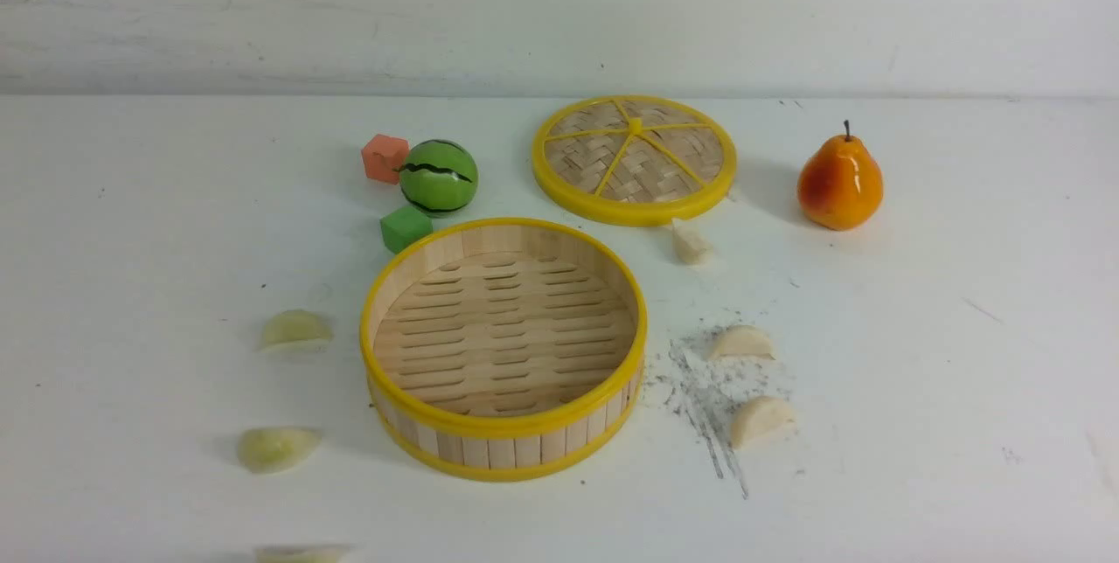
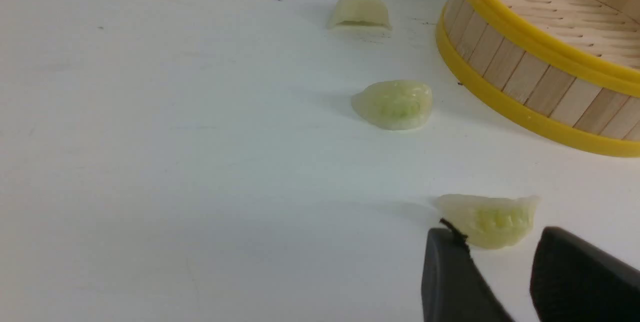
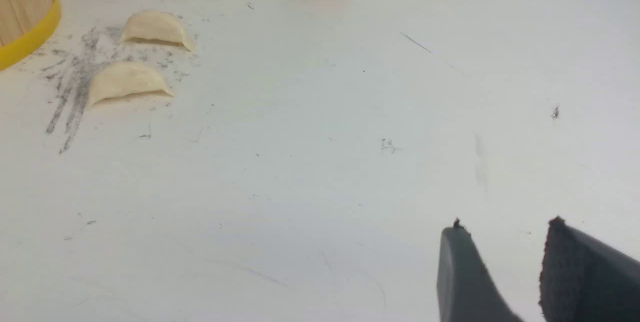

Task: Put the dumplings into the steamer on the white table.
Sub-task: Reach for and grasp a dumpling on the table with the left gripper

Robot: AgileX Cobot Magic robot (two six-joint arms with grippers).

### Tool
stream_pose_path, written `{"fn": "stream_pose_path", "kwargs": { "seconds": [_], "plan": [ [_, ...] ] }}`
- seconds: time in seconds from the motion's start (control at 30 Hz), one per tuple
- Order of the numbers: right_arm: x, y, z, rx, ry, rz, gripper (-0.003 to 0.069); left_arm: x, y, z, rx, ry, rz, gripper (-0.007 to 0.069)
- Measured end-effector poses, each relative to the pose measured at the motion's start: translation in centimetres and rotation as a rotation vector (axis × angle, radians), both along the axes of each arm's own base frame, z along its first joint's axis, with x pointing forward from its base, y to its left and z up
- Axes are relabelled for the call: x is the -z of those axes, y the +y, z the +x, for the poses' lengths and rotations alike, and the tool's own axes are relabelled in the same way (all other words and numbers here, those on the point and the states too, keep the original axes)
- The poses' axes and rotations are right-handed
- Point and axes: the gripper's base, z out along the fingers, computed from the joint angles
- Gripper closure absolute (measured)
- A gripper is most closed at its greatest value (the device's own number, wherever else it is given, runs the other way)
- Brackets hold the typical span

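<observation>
The steamer (image 1: 503, 425) stands mid-table with only its slatted floor showing inside. Three pale green dumplings (image 1: 295, 329) (image 1: 276, 447) (image 1: 302, 553) lie to its left, and three cream-white dumplings (image 1: 690, 241) (image 1: 741, 343) (image 1: 760, 419) to its right on the white table (image 1: 918, 371). Neither gripper shows in the front view. My left gripper (image 2: 497, 236) is open and holds nothing, its tips just short of the nearest green dumpling (image 2: 487, 219). My right gripper (image 3: 505, 225) is open over bare table, far from the white dumplings (image 3: 125, 82) (image 3: 155, 29).
The woven lid (image 1: 634, 158) lies flat behind the steamer, with a pear (image 1: 839, 181) to its right. A watermelon ball (image 1: 438, 177), an orange cube (image 1: 384, 157) and a green cube (image 1: 406, 228) sit behind the steamer's left side. Grey scuff marks (image 1: 708, 410) surround the two nearer white dumplings.
</observation>
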Motion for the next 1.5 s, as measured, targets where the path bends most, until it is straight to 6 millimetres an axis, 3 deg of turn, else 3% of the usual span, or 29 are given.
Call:
{"fn": "stream_pose_path", "kwargs": {
  "seconds": [1.13,1.33,1.5],
  "plan": [
    [0.0,0.0,0.0,0.0,0.0,-0.005,0.0419,-0.2,0.1,0.1,-0.001,-0.022,0.017,0.0387],
    [-0.4,-0.1,0.2,0.002,-0.063,-0.035,0.0419,-2.0,0.0,0.4,-0.001,-0.23,-0.014,0.0387],
    [-3.0,0.0,0.4,0.0,-0.357,-0.044,0.0419,-4.9,0.0,0.3,0.0,-0.543,-0.061,0.0387]
  ]
}}
